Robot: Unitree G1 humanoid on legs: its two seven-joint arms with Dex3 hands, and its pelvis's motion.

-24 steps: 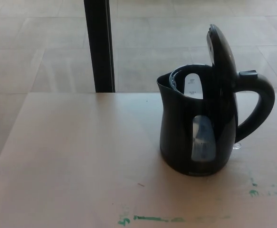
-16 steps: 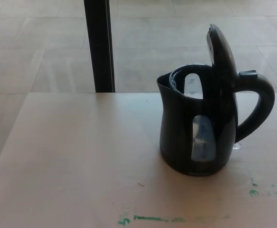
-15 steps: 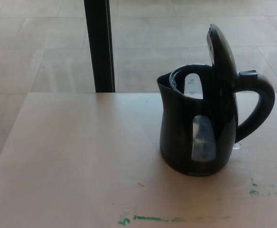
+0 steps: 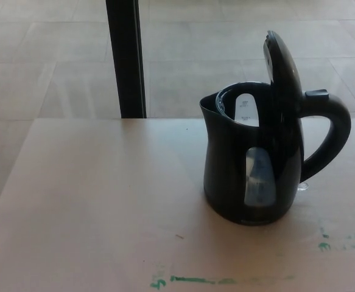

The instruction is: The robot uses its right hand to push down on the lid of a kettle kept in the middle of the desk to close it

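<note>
A black kettle (image 4: 250, 176) stands upright on the pale wooden desk (image 4: 92, 201), and everything else is easiest placed from it. Its lid (image 4: 284, 73) is swung up on the hinge at the handle side, standing nearly vertical above the open mouth, so the kettle is not closed. The spout (image 4: 209, 104) points to the kettle's left in the picture, and the curved handle (image 4: 332, 134) loops out to its right, with a small button (image 4: 316, 94) on top where the handle meets the body. A translucent water window (image 4: 260, 177) runs down the side facing the camera; the level inside is hard to read, possibly low.

Behind the kettle and off to its left, a dark vertical post (image 4: 126, 58) rises from the tiled floor (image 4: 49, 55) beyond the desk's far edge. In front of the kettle, near the desk's near edge, green marks (image 4: 192, 280) are smeared on the wood, with a few more green specks (image 4: 325, 246) in front of the handle side.

Neither robot hand appears anywhere in the head view, so nothing can be told of their fingers, and nothing touches the lid.
</note>
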